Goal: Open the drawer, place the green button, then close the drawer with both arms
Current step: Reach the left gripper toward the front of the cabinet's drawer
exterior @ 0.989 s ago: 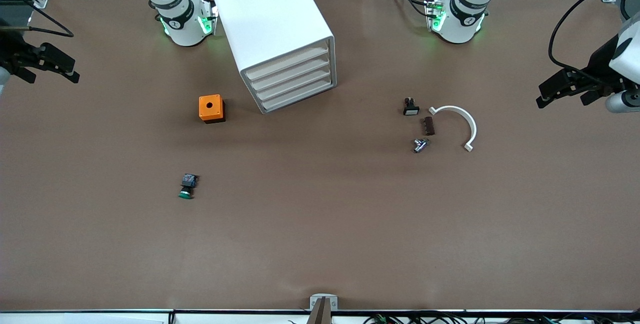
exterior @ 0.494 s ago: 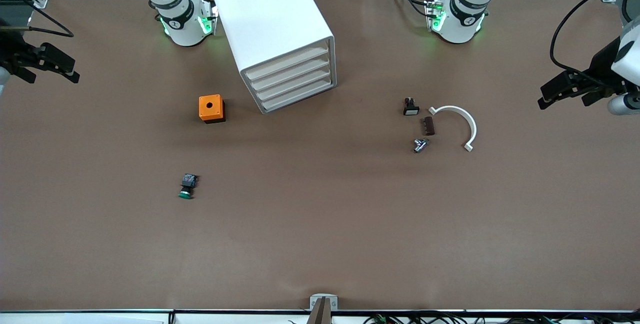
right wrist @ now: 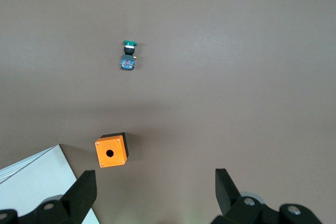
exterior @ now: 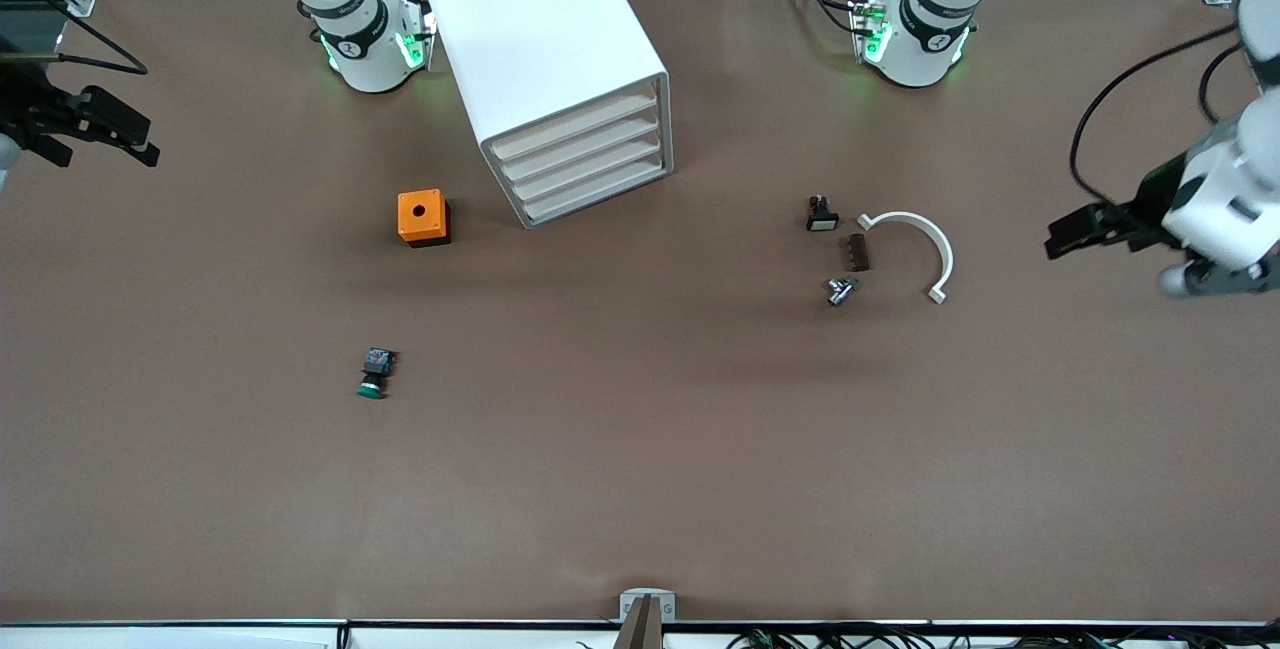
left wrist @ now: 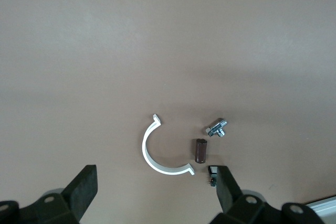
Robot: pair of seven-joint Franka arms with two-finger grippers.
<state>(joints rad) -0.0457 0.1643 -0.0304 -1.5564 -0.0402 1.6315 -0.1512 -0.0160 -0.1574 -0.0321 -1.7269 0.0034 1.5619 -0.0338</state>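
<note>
drawers [exterior: 585, 161] all closed. button [exterior: 372, 375] lies on table. left gripper [exterior: 1068, 235] and right gripper [exterior: 110, 134] hover wide, empty, at table ends.

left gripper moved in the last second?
Yes. The left gripper has dropped lower in the front view and shifted toward the white clip, over the table's left-arm end.
</note>
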